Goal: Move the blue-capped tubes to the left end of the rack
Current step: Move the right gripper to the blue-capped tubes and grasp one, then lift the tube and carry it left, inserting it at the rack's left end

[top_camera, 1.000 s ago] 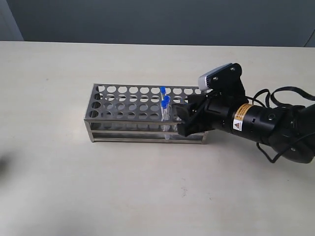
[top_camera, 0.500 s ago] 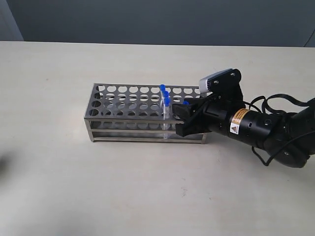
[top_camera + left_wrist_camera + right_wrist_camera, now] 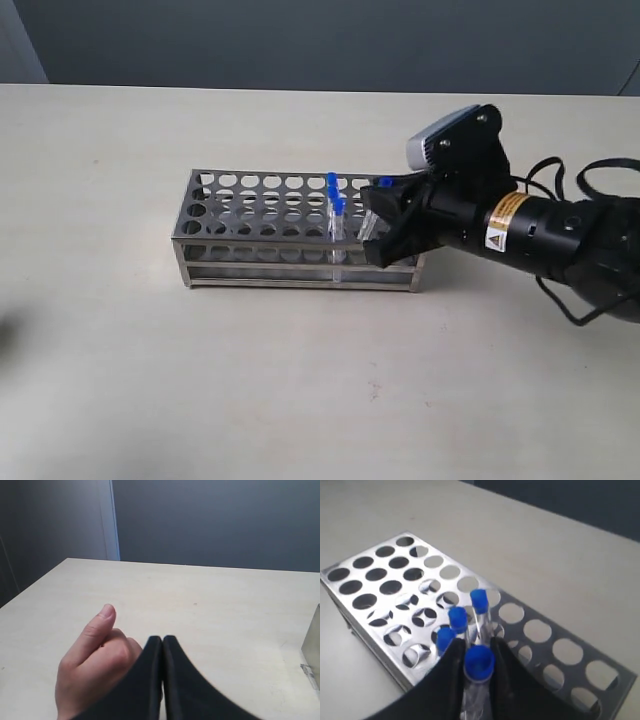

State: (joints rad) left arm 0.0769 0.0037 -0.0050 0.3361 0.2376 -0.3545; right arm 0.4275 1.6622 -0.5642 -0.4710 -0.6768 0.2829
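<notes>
Black and idle, your left gripper [image 3: 162,641] sits well to the left of the rack with its fingers pressed flat together and nothing between them, while a bare hand [image 3: 95,667] shows just beside it over the pale table [image 3: 200,605]. That arm looks parked out of the way because this job needs only one arm.

Further right, the rack [image 3: 260,244] lies lengthwise across the table, the holes at its left end empty: the vacancy your load is meant for. Three blue-capped tubes [image 3: 335,205] stand upright in a tight cluster right of the rack's middle, in neighbouring holes.

Right again, the fourth tube [image 3: 479,662] is caught at its blue cap end between the fingers of your right gripper [image 3: 477,648], which reaches in from the rack's right end and pinches it from both sides. The high hold looks deliberate. It keeps the fingers above the perforated top and clear of the three neighbours, and it lets the tube come straight up out of its hole. Its foot has not cleared the rack yet.

By the look of things, this is the first of four carries, none yet delivered. Lift straight, then travel left. A tilted pull could jam the glass in its hole or knock the cluster beside it.
</notes>
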